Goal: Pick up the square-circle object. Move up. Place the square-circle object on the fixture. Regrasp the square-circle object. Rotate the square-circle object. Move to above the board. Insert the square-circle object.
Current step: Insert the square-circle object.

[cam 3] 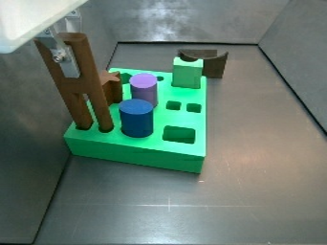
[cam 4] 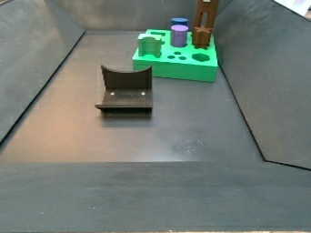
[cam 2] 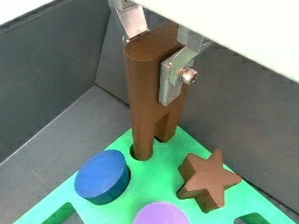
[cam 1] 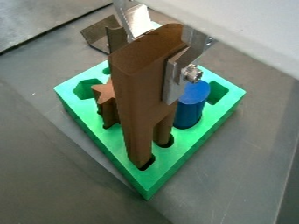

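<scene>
— Brown wood against bright green: that long peg (cam 1: pixel 142 96) stands straight up at the corner of the board (cam 1: pixel 187 157), with its two legs already down in two holes.

— And the gripper (cam 1: pixel 149 54)?

— It sits at the top of the peg. The silver fingers (cam 2: pixel 177 68) pinch the upper part of the peg from two sides, so the peg hangs straight down from the jaws. Its long axis is vertical, in line with the holes below.

— So it's the last step, the insertion?

— I would say so. In a side view the peg (cam 3: pixel 84 86) looks partly sunk into the board (cam 3: pixel 141 148) near its corner, just beside the blue cylinder (cam 3: pixel 136 119). How deep it has gone I can't tell.

— What does the next move turn on?

— On that straight line, I think. The holes lie directly under the jaws, so any push should go plainly downward. A tilt could bind the peg against the holes' edges.

— Anything close by?

— A brown star-shaped peg (cam 2: pixel 208 178) stands near its foot, apart from it. A purple cylinder (cam 3: pixel 144 89) and a pale green peg (cam 3: pixel 188 72) also stand in the board.

— And that dark bracket (cam 4: pixel 125 89)?

— Out on the floor, well apart from the board (cam 4: pixel 183 62).
</scene>
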You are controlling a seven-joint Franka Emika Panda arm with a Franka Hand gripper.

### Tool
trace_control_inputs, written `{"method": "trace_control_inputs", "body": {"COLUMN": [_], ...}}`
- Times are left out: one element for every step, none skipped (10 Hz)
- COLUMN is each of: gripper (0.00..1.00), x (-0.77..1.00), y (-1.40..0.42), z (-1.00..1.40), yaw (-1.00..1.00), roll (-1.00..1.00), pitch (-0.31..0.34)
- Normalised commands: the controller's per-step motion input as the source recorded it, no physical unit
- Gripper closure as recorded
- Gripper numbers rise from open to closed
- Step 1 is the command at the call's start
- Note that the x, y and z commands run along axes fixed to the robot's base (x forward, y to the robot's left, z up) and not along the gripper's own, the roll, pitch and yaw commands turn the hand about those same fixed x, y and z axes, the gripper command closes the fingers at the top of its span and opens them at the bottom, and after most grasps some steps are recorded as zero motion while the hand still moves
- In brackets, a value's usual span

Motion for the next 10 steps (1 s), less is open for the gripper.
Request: {"method": "trace_control_inputs", "body": {"gripper": [1.0,1.0,1.0,1.0,1.0,1.0,1.0,1.0,1.0,1.0], "x": [0.0,0.1,0.1,0.1,0.15,0.16,0.23,0.29,0.25,0.15], "y": [-0.07,0.0,0.0,0.04,0.04,0.04,0.02,0.0,0.0,-0.01], "z": [-0.16,-0.2,-0.23,-0.25,-0.25,-0.26,-0.3,-0.29,-0.26,-0.25], "yaw": [-0.37,-0.44,-0.4,-0.3,-0.23,-0.11,0.0,0.0,0.0,0.11], "roll": [-0.05,-0.13,-0.16,-0.15,-0.13,-0.07,-0.01,0.0,0.0,0.0], "pitch": [0.0,-0.043,-0.076,-0.037,0.0,0.019,0.093,0.136,0.139,0.099]}}
